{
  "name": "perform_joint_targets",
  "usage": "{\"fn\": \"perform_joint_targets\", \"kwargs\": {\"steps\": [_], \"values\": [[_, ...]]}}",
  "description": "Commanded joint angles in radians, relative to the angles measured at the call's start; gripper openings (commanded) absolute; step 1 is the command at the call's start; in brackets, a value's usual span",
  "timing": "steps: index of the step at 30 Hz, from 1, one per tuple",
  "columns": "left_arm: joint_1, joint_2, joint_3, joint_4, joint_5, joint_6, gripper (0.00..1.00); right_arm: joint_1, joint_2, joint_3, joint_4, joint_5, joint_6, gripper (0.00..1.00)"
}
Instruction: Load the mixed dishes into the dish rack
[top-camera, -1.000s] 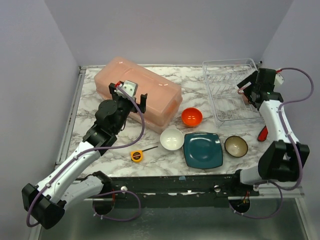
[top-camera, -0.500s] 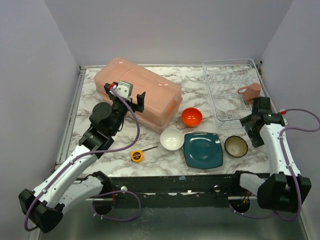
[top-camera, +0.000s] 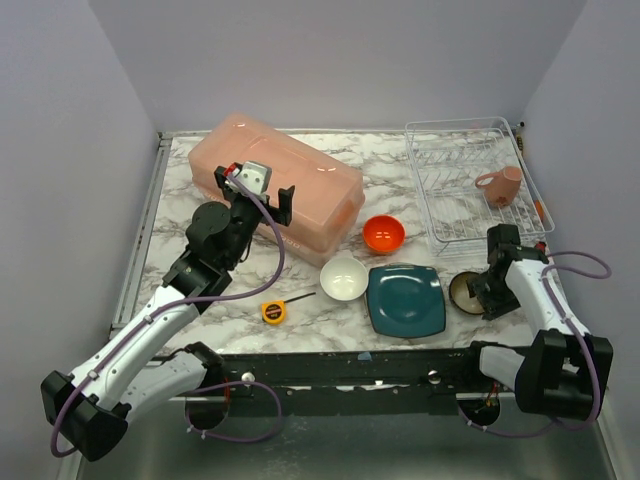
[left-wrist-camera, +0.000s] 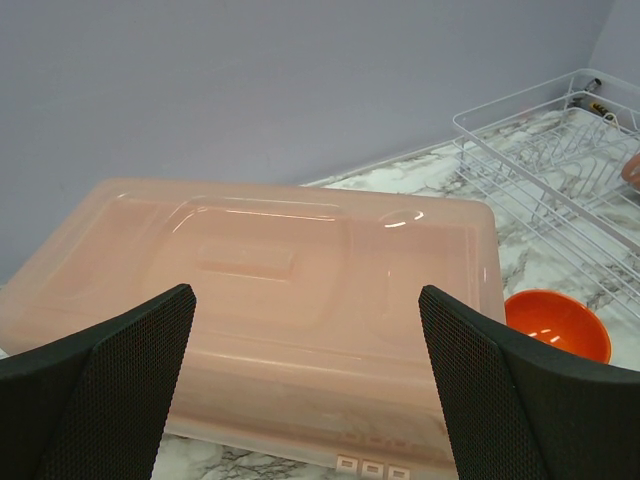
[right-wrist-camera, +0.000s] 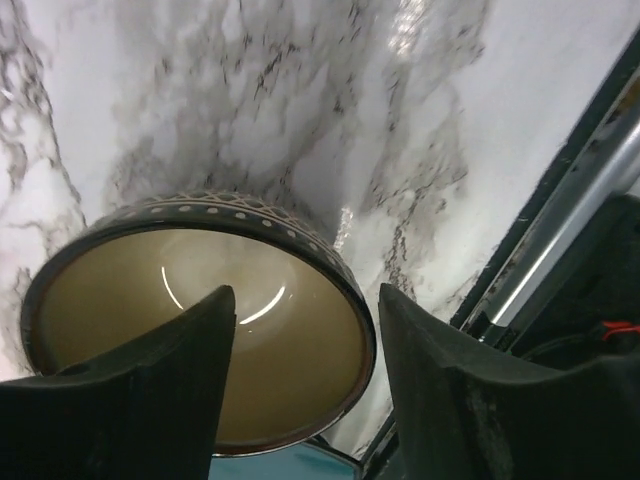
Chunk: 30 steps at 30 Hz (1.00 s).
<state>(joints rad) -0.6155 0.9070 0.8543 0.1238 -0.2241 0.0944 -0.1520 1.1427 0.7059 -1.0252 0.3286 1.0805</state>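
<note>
The dish rack (top-camera: 465, 180) stands at the back right with the pinkish mug (top-camera: 500, 185) lying in it. An orange bowl (top-camera: 383, 233), a white bowl (top-camera: 343, 278) and a teal square plate (top-camera: 405, 300) sit on the marble in front. My right gripper (top-camera: 478, 293) is down at the dark bowl (top-camera: 462, 290). In the right wrist view it is open (right-wrist-camera: 305, 300), one finger over the bowl's tan inside (right-wrist-camera: 200, 330) and the other outside the rim. My left gripper (top-camera: 255, 192) hangs open above the pink tub (left-wrist-camera: 300, 270), holding nothing.
The big pink tub (top-camera: 275, 190) fills the back left. A yellow tape measure (top-camera: 273, 311) lies near the front edge, left of the white bowl. The table's front edge and metal frame (right-wrist-camera: 560, 220) run close beside the dark bowl.
The right arm has left the rack, where the mug now lies, and has come down toward the front to straddle the dark bowl's rim, its jaws narrowing. The left arm has barely shifted.
</note>
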Motion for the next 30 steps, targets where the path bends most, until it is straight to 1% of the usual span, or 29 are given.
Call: {"fn": "perform_joint_targets", "kwargs": {"steps": [1, 2, 3, 5, 7, 8, 11, 14, 16, 19, 23, 26, 29, 30], "values": [[-0.002, 0.003, 0.02, -0.022, 0.012, 0.002, 0.94, -0.003, 0.017, -0.077, 0.13, -0.132, -0.016, 0.54], [-0.003, 0.004, 0.019, -0.023, 0.012, 0.006, 0.94, -0.004, 0.026, -0.09, 0.152, -0.155, -0.024, 0.45], [-0.003, 0.005, 0.017, -0.021, 0.009, 0.01, 0.94, -0.003, 0.039, -0.094, 0.159, -0.167, -0.032, 0.33], [-0.003, 0.01, 0.027, -0.03, -0.001, 0.019, 0.94, -0.003, 0.07, -0.089, 0.142, -0.179, -0.042, 0.21], [-0.003, 0.01, 0.037, -0.04, -0.003, 0.022, 0.94, -0.004, 0.101, -0.059, 0.13, -0.21, -0.076, 0.02], [-0.003, 0.007, 0.037, -0.043, -0.001, 0.022, 0.94, -0.003, 0.114, -0.035, 0.107, -0.207, -0.077, 0.0], [-0.003, -0.007, 0.02, -0.035, 0.004, 0.025, 0.94, -0.003, 0.144, 0.047, -0.007, -0.117, -0.049, 0.0], [-0.007, 0.001, 0.001, -0.01, -0.018, 0.042, 0.94, -0.003, 0.136, 0.124, -0.105, -0.049, -0.029, 0.0], [-0.007, 0.023, 0.021, -0.027, -0.02, 0.039, 0.94, -0.003, 0.097, 0.165, -0.159, -0.023, -0.019, 0.0], [-0.007, 0.039, 0.046, -0.057, 0.014, 0.013, 0.93, -0.003, 0.015, 0.213, -0.18, -0.019, -0.032, 0.0], [-0.007, 0.044, 0.046, -0.054, 0.056, -0.01, 0.93, -0.003, -0.131, 0.195, -0.119, -0.122, -0.093, 0.0], [-0.007, 0.056, 0.063, -0.074, 0.072, -0.012, 0.93, -0.003, -0.273, 0.147, 0.073, -0.35, -0.222, 0.0], [-0.007, 0.049, 0.059, -0.07, 0.11, -0.017, 0.93, -0.002, -0.44, 0.113, 0.26, -0.535, -0.268, 0.0], [-0.007, 0.047, 0.058, -0.071, 0.122, -0.025, 0.93, 0.003, -0.458, 0.118, 0.296, -0.592, -0.282, 0.0]]}}
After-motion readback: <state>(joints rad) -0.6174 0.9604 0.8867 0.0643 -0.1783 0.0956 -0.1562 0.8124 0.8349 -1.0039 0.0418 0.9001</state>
